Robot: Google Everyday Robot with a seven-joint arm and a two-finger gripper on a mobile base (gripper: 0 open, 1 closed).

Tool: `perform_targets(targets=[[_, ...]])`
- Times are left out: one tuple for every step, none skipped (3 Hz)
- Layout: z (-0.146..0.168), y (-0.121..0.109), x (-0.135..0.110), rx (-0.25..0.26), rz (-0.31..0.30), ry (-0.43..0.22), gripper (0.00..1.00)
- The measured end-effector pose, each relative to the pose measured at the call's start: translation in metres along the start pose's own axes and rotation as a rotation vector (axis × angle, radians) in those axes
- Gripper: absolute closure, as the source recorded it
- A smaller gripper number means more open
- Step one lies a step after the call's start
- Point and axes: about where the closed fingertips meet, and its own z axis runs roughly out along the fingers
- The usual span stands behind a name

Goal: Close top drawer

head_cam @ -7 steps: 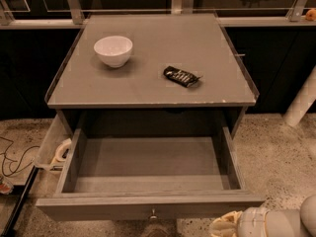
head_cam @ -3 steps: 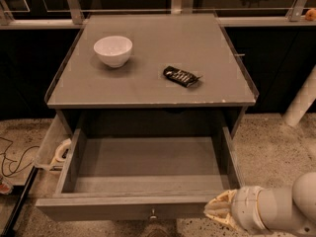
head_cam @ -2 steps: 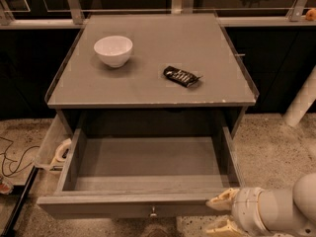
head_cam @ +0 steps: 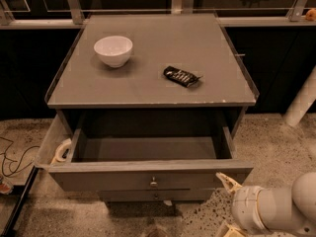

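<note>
The top drawer (head_cam: 113, 177) of the grey cabinet stands partly open, and its inside shows empty. Its flat front panel has a small round metal knob (head_cam: 153, 182) at the centre. My gripper (head_cam: 225, 204) is at the bottom right, in front of the right end of the drawer front. Its fingers are spread. The upper fingertip (head_cam: 223, 179) is at or very near the panel's right end; I cannot tell if it touches. The gripper holds nothing. A lower drawer (head_cam: 128, 196) shows just below the top one.
A white bowl (head_cam: 113, 50) and a black snack packet (head_cam: 181, 76) lie on the cabinet top (head_cam: 148, 88). A roll of tape (head_cam: 62, 149) sits by a side panel at the left. Cables (head_cam: 12, 157) lie on the floor at the left. A white post (head_cam: 301, 102) stands at the right.
The top drawer has slid inward and less of its inside shows. My gripper has moved up and forward at the drawer front's right end.
</note>
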Motion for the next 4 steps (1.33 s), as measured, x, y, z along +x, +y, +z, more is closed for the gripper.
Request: perform_targets(targets=[[0.011, -0.021, -0.006, 0.003, -0.016, -0.001, 0.19], [0.023, -0.075, -0.011, 0.043, -0.035, 0.028, 0.42], [0.023, -0.075, -0.011, 0.043, -0.035, 0.028, 0.66], [0.032, -0.112, -0.021, 0.058, -0.050, 0.052, 0.88]])
